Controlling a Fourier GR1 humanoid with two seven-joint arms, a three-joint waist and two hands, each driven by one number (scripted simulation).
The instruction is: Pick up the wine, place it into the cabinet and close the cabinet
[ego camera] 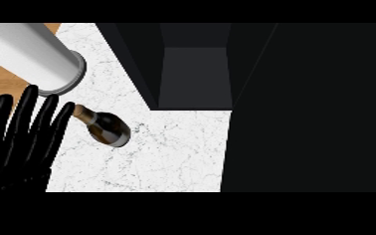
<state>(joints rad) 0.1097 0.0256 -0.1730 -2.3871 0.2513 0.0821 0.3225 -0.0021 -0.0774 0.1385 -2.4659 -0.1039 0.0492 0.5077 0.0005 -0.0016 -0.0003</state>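
This is a kitchen. A white marble-patterned counter (pixel 169 154) with fine grey veins fills the middle of the head view, the sort of worktop fitted in a home kitchen. At twelve to one o'clock a dark cabinet (pixel 195 74) stands open on it, its inner space a plain grey recess, with a tall dark panel at three o'clock that may be its door. At nine o'clock a wine bottle (pixel 106 127) stands on the marble, and at ten o'clock a strip of warm wood surface (pixel 15 87) shows beside the counter.
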